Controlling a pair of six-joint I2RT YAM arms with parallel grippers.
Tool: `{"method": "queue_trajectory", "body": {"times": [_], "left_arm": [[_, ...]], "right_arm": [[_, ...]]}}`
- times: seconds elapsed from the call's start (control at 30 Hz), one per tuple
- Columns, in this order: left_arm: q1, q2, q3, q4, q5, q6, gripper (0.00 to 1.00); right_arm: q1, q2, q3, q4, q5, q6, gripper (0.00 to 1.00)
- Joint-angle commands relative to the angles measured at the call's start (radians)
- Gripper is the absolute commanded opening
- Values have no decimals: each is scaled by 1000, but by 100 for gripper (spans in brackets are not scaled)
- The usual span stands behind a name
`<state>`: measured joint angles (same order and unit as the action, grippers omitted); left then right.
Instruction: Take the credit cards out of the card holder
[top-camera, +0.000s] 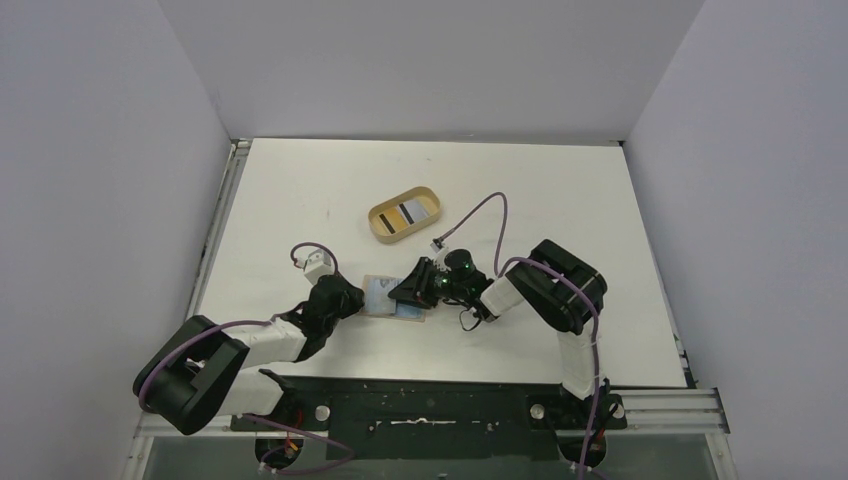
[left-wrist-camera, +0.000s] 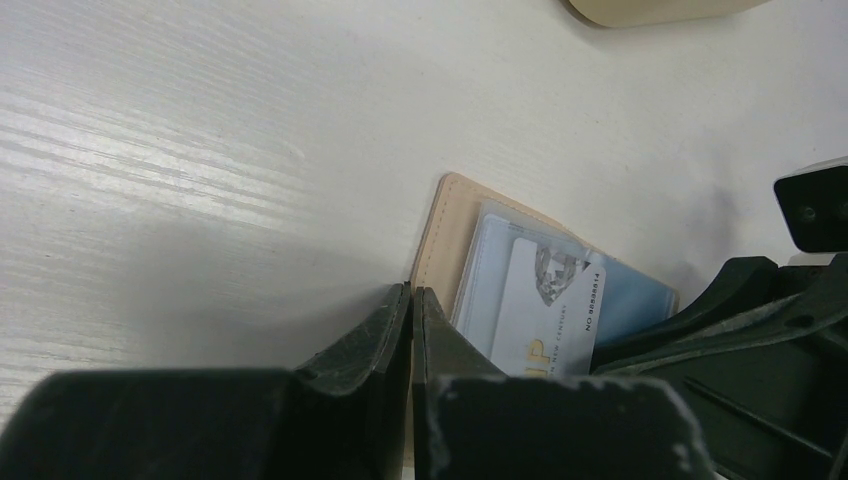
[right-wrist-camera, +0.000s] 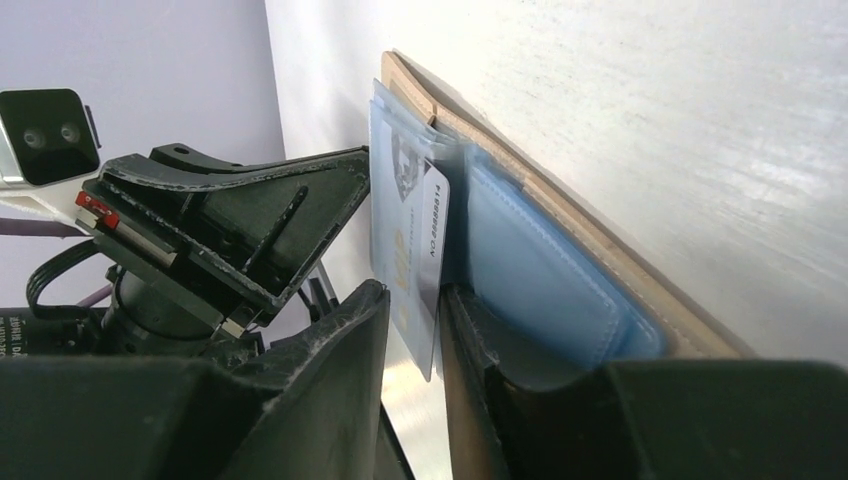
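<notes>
**Holder open, one card straddled**

The left gripper (left-wrist-camera: 411, 292), jaws pressed shut, sets its tips at the left edge of the card holder (left-wrist-camera: 445, 230). The holder lies open on the table (top-camera: 560, 220), blue lining up. A whitish credit card (right-wrist-camera: 425, 250) sticks out of its pocket. The right gripper (right-wrist-camera: 440, 295) straddles that card with narrow jaws; whether they pinch it, I cannot tell. Behind, an oval tray (top-camera: 385, 228) holds further credit cards (top-camera: 408, 211).

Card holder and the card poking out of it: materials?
Card holder: tan outside looks like matte leather or faux leather; light blue lining looks smooth synthetic, under a clear plastic sleeve. Card: stiff glossy plastic, judging by its printed, reflective face.
</notes>
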<state>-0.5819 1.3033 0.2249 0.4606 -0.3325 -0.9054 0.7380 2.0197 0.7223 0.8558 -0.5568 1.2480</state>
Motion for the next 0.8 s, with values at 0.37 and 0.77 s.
{"method": "queue_trajectory", "body": {"times": [0.37,0.77], "left_arm": [[-3,-13,-14,-39,-10,23,0],[-3,-11,-14,-39,-10,23,0]], "right_arm": [[13,2,28,-4,28,-22,0],[-38,-91,-48,-11,10,-30,0]]}}
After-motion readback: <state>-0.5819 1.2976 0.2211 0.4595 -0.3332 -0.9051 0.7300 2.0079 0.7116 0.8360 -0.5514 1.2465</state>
